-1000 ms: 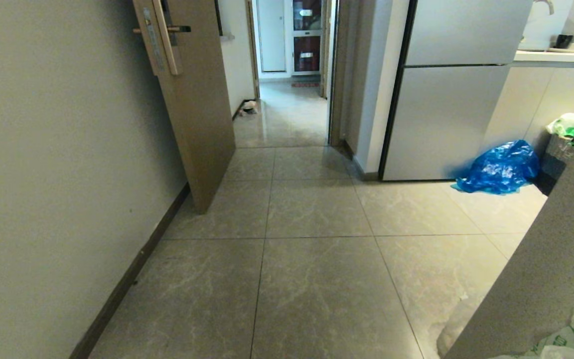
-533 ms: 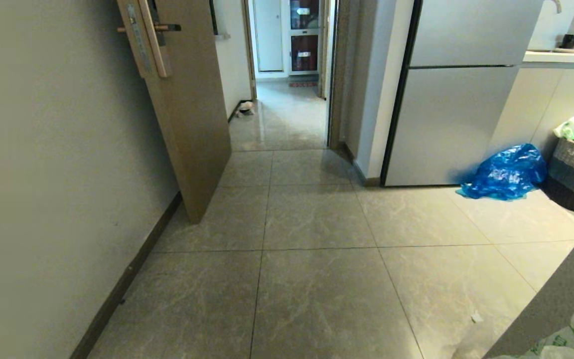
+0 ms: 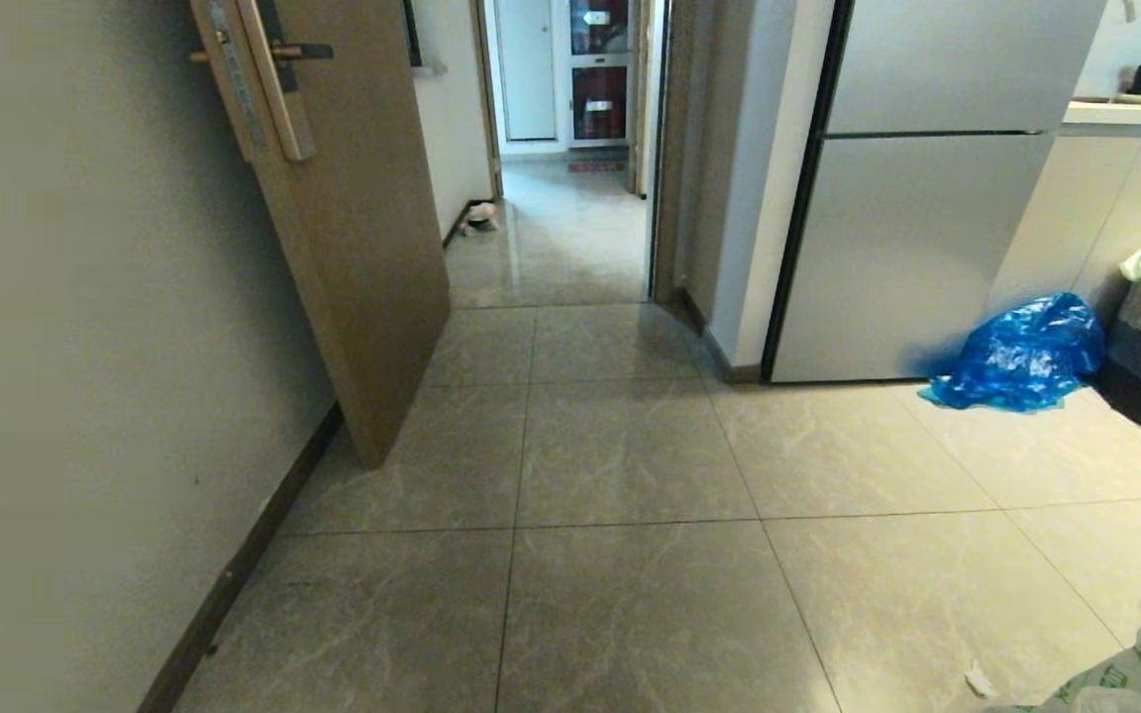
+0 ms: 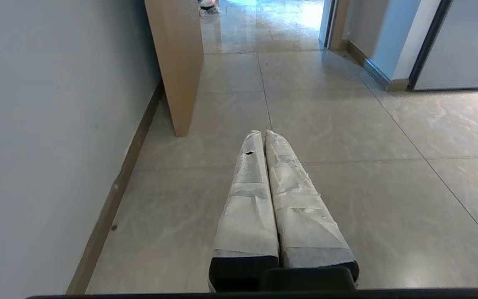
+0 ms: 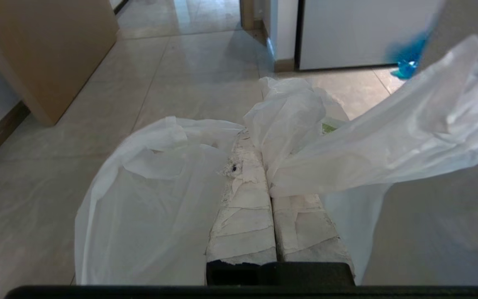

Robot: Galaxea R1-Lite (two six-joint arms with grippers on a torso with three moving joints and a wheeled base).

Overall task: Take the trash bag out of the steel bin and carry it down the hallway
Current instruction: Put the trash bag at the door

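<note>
Glossy grey stone-look tiles [image 3: 630, 594] run past an open tan wooden door [image 3: 353, 248] into the narrow hallway [image 3: 561, 228]. The right gripper [image 5: 259, 145], tape-wrapped fingers pressed together, pinches the thin crinkly translucent-white trash bag [image 5: 147, 199]. The left gripper [image 4: 262, 133], empty, has its fingers pressed together above the floor.

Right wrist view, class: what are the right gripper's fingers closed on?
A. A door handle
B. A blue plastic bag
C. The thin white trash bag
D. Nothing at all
C: the right gripper is shut with the white trash bag pinched between its fingers and draped to both sides.
</note>
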